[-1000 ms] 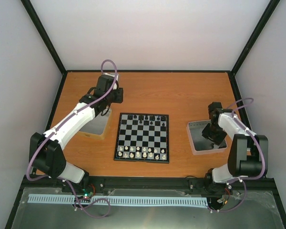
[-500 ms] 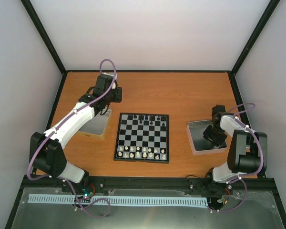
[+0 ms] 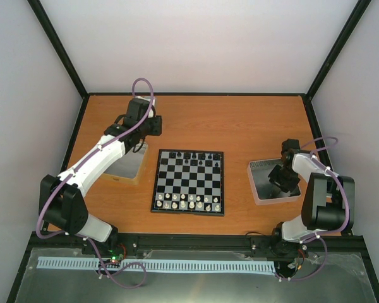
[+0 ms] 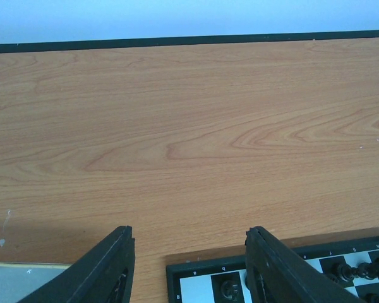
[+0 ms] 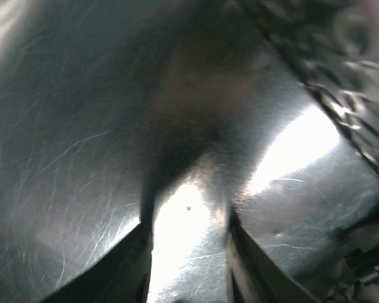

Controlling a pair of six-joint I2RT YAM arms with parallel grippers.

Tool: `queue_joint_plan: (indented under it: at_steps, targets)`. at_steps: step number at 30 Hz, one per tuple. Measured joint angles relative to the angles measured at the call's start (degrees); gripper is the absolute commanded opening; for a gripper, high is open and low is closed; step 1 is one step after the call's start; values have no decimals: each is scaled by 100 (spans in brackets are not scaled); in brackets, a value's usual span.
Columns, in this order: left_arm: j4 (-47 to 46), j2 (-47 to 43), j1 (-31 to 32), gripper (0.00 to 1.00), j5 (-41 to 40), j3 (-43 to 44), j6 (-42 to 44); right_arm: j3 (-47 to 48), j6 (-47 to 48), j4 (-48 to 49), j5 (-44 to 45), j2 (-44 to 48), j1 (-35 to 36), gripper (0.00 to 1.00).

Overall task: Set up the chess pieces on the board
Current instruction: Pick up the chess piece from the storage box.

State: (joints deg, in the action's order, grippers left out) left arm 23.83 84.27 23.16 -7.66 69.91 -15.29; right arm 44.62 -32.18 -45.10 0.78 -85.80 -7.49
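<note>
- Orange-brown wooden surface, walled by pale panels with black frame bars, carries everything.
- A flat square board with black and pale-grey checks and a thin black border lies between the two end effectors. It is to the right of the left one and to the left of the right one.
- Tiny black chessmen stand along the board's far edge, a few of them one row in.
- Tiny whitish chessmen fill the two nearest rows.
- The middle rows are bare checks.
- Left end effector is held over bare wood with its fingers apart and nothing between them.
- In the left wrist view, the board's corner shows low between the fingers and runs past the right-hand finger. Small pale edge markings and some black chessmen are visible there.
- A shallow pale tray lies just below and left of this end effector.
- Right end effector is down inside a shallow rectangular metal tray. Its fingers are spread, with only scratched, shiny tray floor between them.
</note>
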Motion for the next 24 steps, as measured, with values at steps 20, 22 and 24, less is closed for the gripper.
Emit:
queue_joint_plan:
  at_steps: [20, 22, 24]
  targets:
    - [0, 0, -2, 49, 83, 0, -2, 328, -1073, -1351, 457, 7, 0, 50]
    - [-2, 0, -2, 49, 83, 0, -2, 328, -1106, -1362, 404, -127, 0, 50]
    - [0, 0, -2, 49, 83, 0, -2, 328, -1121, -1327, 273, -236, 0, 50]
